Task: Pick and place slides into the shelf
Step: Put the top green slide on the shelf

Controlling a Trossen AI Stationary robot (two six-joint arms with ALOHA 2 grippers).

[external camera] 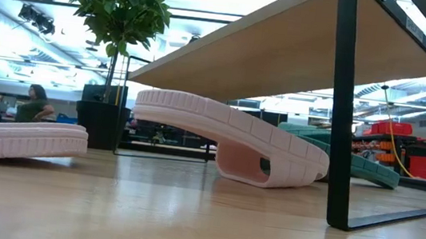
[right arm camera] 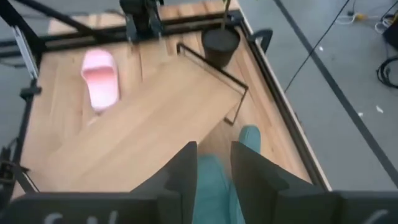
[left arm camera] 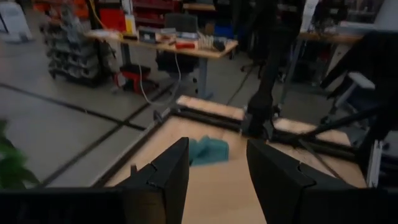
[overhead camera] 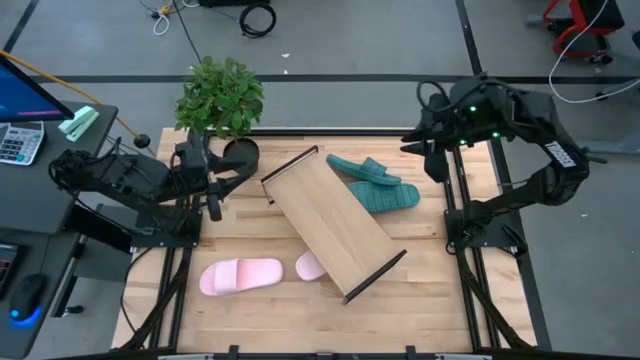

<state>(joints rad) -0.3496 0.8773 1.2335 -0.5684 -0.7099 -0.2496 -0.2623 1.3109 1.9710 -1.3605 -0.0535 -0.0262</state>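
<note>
The shelf [overhead camera: 333,225] stands slantwise across the middle of the table on its black end bars [external camera: 343,110]. Two teal slides [overhead camera: 375,183] lie side by side on the tabletop at its far right side. One pink slide [overhead camera: 240,276] lies flat near the left front. The other pink slide [external camera: 231,138] lies partly under the shelf, sole up. My left gripper [overhead camera: 213,190] hovers open at the table's left edge beside the plant pot. My right gripper [right arm camera: 214,165] hangs open above the far right corner, with a teal slide [right arm camera: 214,183] seen between its fingers, well below them.
A potted plant [overhead camera: 222,100] stands at the far left corner, close to my left gripper. Black frame rails [overhead camera: 455,215] run along both side edges of the table. Bare wood [overhead camera: 420,290] shows at the near right. A person [external camera: 35,103] sits in the room beyond.
</note>
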